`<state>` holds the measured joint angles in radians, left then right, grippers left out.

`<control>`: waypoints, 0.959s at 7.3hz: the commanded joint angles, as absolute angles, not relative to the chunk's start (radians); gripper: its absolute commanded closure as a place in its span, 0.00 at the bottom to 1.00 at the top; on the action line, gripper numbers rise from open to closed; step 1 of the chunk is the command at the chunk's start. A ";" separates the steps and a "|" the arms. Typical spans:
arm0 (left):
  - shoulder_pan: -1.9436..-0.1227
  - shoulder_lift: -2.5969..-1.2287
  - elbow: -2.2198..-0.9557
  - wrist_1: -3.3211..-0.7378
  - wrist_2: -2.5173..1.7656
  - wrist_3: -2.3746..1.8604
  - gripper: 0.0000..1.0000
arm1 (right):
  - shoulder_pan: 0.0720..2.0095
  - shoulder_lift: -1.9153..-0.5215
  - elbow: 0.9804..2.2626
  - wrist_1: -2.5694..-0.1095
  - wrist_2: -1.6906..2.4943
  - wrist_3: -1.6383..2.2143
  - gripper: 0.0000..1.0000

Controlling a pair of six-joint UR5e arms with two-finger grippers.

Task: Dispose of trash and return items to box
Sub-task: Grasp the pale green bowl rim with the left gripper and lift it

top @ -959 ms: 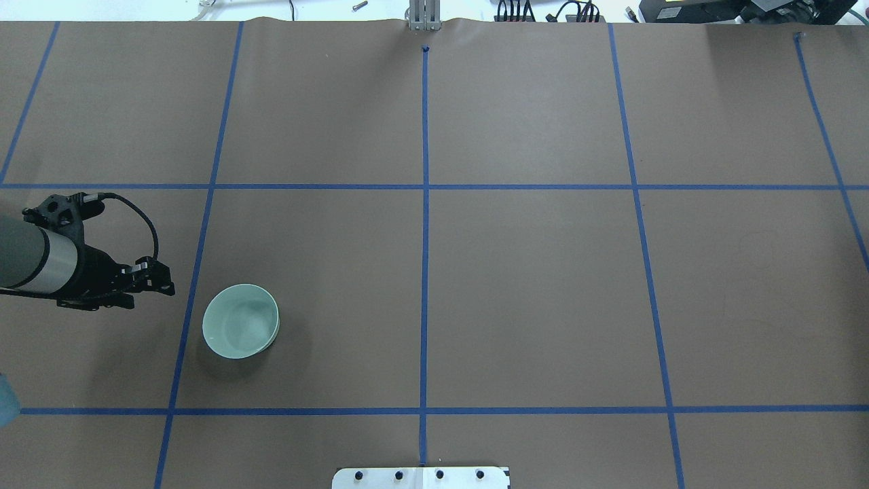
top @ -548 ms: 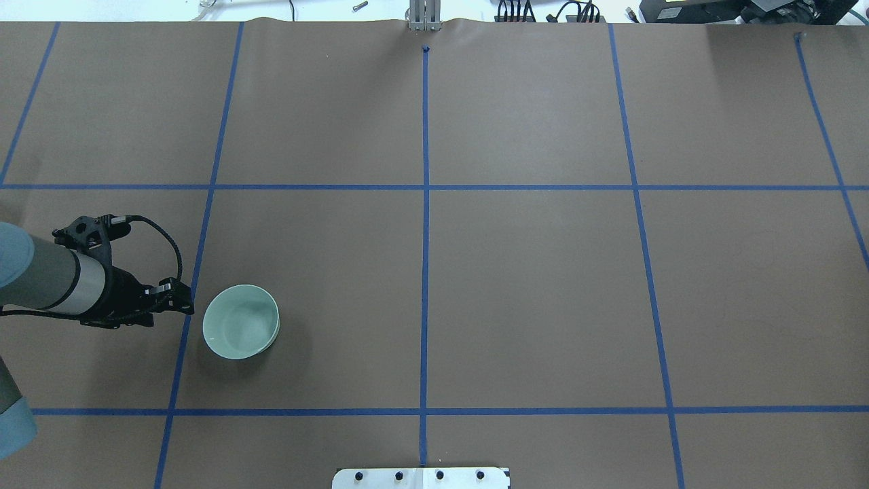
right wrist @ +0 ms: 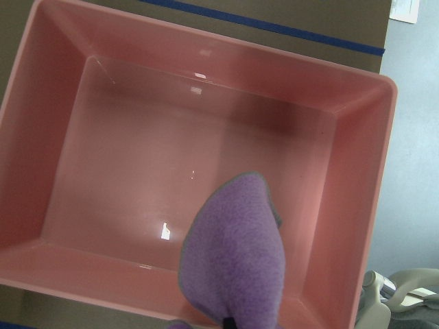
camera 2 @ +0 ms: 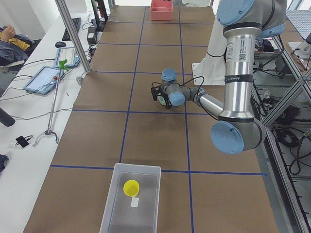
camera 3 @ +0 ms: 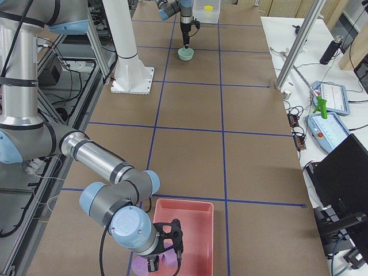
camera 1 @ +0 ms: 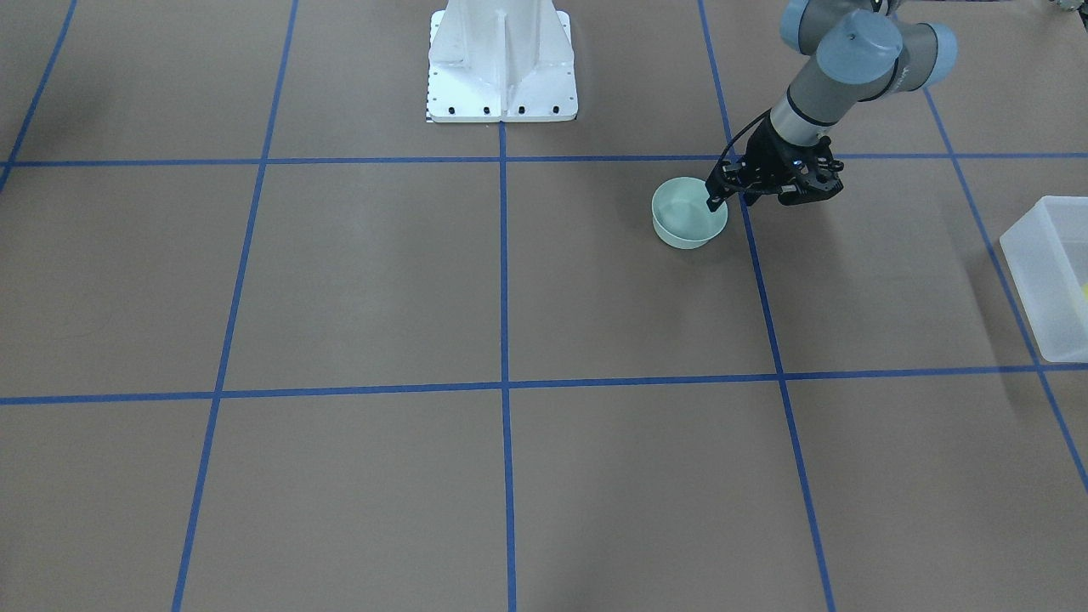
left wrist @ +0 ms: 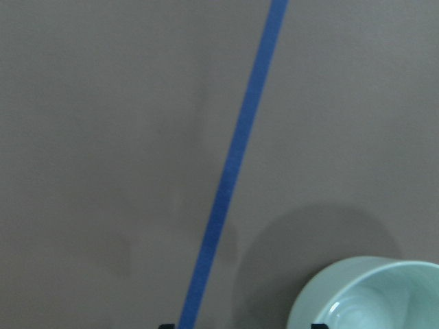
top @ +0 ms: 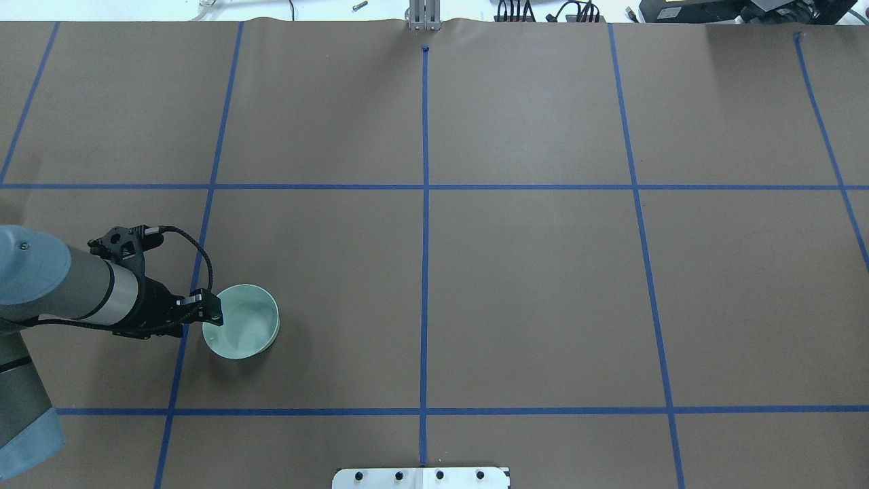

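Note:
The pale mint-green bowl (top: 246, 327) stands upright on the brown table; it also shows in the front view (camera 1: 682, 218) and the left wrist view (left wrist: 374, 295). My left gripper (top: 212, 314) is open and sits at the bowl's rim on my left side, low over the table (camera 1: 712, 202). The yellow cup (camera 2: 131, 187) lies inside the translucent box (camera 2: 147, 204), which stands at the table's left end (camera 1: 1047, 272). My right gripper (camera 3: 172, 250) is shut on a purple cloth (right wrist: 233, 260) and holds it over a pink bin (right wrist: 384, 171).
The white robot pedestal (camera 1: 501, 68) stands at the table's near middle edge. Blue tape lines (top: 425, 204) cross the brown table cover. The pink bin (camera 3: 192, 227) is at the table's right end. An operator's desk with tablets (camera 2: 46, 77) runs along the far side.
My left gripper has moved right across the blue tape line and reached the bowl's rim. The bowl has not moved.

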<state>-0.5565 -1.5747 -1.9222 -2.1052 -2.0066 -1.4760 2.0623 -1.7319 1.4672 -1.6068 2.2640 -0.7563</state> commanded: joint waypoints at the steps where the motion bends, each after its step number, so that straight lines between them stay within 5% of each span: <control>1: -0.532 -1.595 -1.908 -2.105 -1.988 -1.506 0.88 | 2.062 -1.729 1.463 -1.603 2.289 -0.746 0.00; 2: -0.531 -1.597 -1.908 -2.105 -1.990 -1.508 1.00 | 2.062 -1.724 1.469 -1.603 2.289 -0.744 0.00; 6: -0.573 -1.577 -2.013 -2.106 -2.019 -1.509 1.00 | 2.062 -1.720 1.476 -1.603 2.290 -0.744 0.00; 7: -0.760 -1.575 -2.003 -2.105 -2.163 -1.488 1.00 | 2.062 -1.720 1.477 -1.603 2.298 -0.744 0.00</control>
<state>-0.6093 -1.5831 -1.9852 -2.1063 -2.0473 -1.5047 2.0617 -1.7199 1.4756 -1.6030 2.2918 -0.7438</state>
